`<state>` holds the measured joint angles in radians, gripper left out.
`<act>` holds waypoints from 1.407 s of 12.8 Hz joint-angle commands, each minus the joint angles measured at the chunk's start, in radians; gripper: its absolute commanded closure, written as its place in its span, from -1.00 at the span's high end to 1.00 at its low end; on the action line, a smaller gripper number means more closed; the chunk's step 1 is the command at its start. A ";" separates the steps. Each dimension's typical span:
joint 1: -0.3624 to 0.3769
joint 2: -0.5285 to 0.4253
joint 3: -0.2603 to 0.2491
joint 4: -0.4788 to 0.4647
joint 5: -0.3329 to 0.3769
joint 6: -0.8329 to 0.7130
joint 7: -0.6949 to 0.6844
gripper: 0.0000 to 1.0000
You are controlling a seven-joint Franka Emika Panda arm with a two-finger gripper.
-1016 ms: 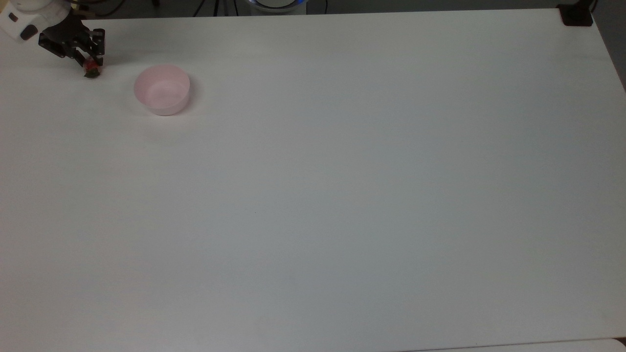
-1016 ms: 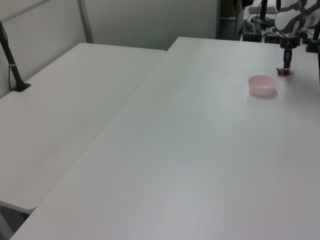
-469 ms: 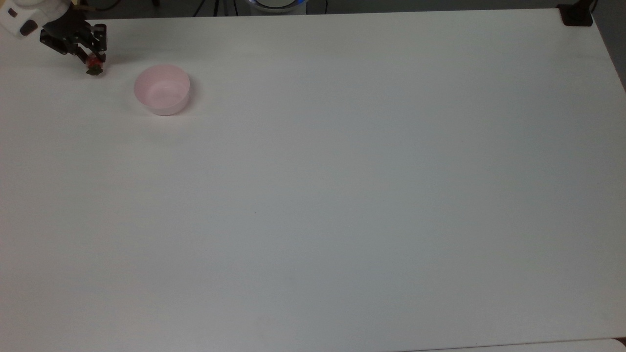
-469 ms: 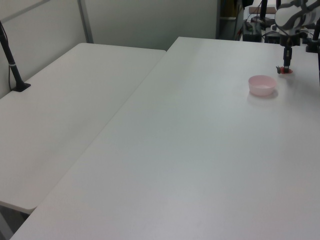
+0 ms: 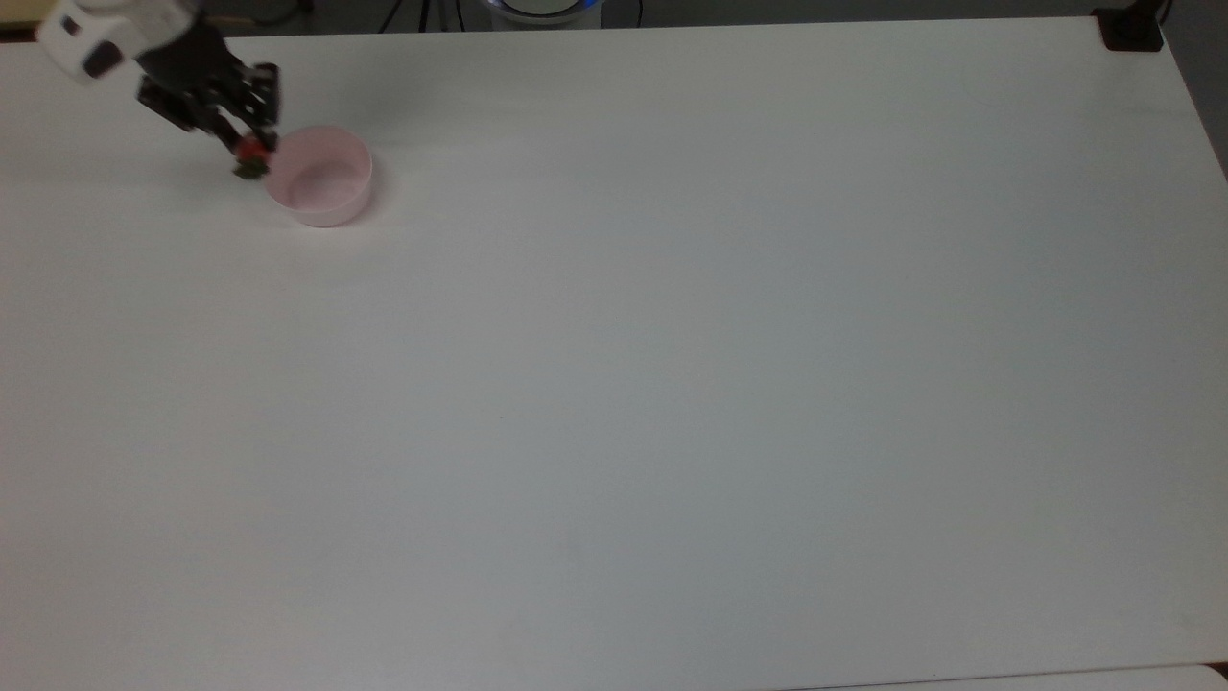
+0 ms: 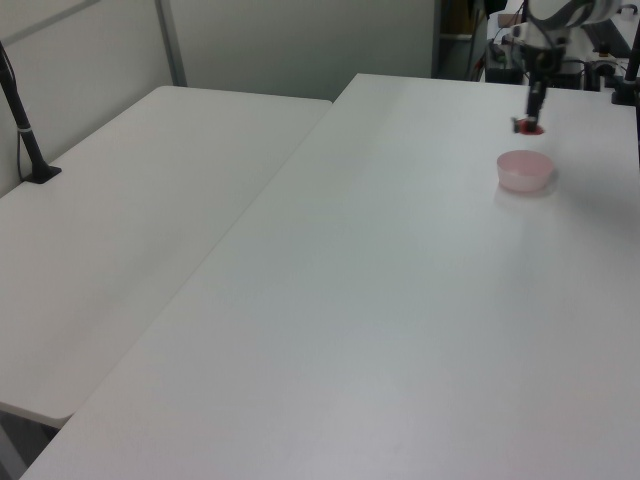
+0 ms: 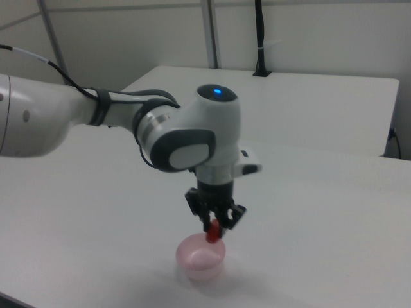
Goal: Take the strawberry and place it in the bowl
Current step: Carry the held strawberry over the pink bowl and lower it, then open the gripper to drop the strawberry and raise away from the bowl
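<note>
White table (image 5: 672, 384) fills the top view; second white table (image 6: 130, 230) at left of the left view; pale partition wall (image 6: 300, 40) behind, black post (image 6: 25, 130) at far left.

Three cameras look at one white table

The top view looks down from high up and sees almost all of the table (image 5: 672, 384), with the bowl (image 5: 319, 178) far off at the top view's upper left. The left view sits low at a far end and looks along the table to the bowl (image 6: 526, 171), small at the left view's upper right. The right view is close to the bowl (image 7: 201, 257). All three share the bowl.
</note>
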<state>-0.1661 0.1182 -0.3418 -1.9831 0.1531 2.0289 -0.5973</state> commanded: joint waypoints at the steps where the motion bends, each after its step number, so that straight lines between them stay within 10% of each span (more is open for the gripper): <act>1: 0.005 0.037 0.104 0.001 0.003 -0.015 0.145 -0.53; 11: -0.018 0.026 0.124 -0.022 -0.150 -0.074 0.145 -0.51; 12: -0.029 0.023 0.123 -0.022 -0.152 -0.093 0.111 -0.28; 14: -0.033 0.024 0.122 -0.019 -0.152 -0.093 0.128 1.00; 18: -0.021 0.021 0.126 -0.010 -0.147 -0.090 0.175 1.00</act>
<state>-0.2003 0.1634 -0.2162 -1.9928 0.0160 1.9573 -0.4493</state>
